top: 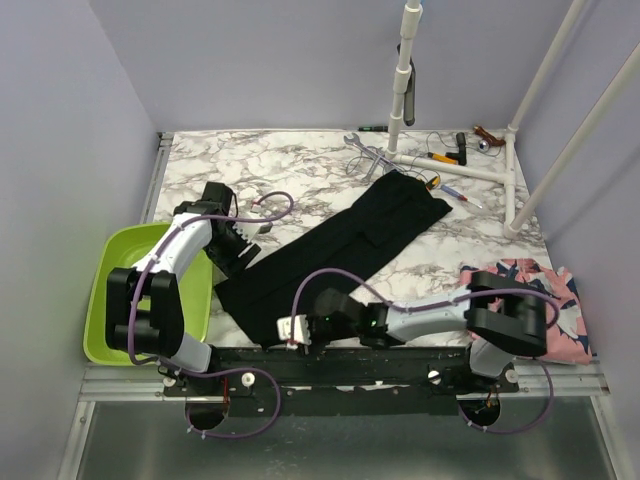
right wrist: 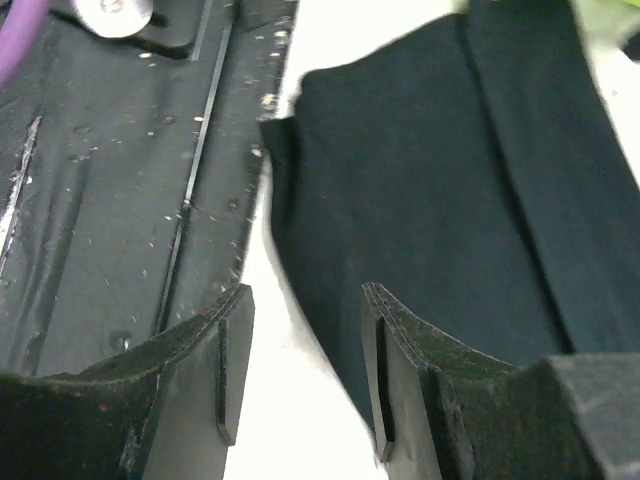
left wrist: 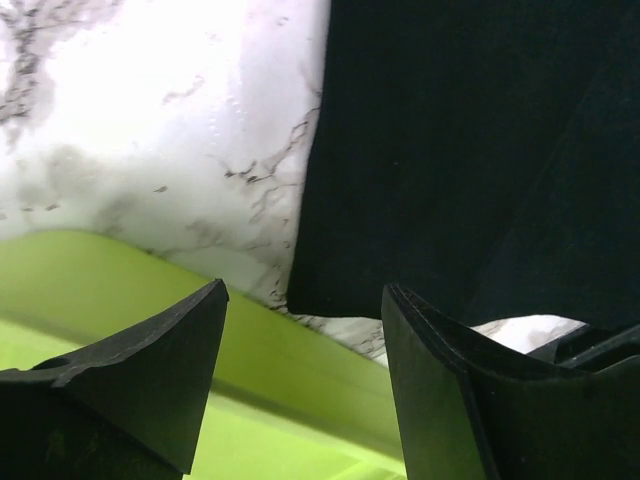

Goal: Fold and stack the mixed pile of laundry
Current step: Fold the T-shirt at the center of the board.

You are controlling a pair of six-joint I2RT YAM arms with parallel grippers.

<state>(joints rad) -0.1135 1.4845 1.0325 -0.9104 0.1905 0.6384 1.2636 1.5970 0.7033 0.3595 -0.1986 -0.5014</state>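
Pink garment shows only overhead; wrist views show parted, empty jaws beside black cloth.

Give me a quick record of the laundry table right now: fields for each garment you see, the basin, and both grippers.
black garment: long strip lying diagonally across the marble table
pink garment: near right corner, apart from the black one
green basin: left edge, no cloth visible inside
left gripper: open, empty, by the black garment's corner next to the basin
right gripper: open, empty, at the black garment's near end
stack: not yet made
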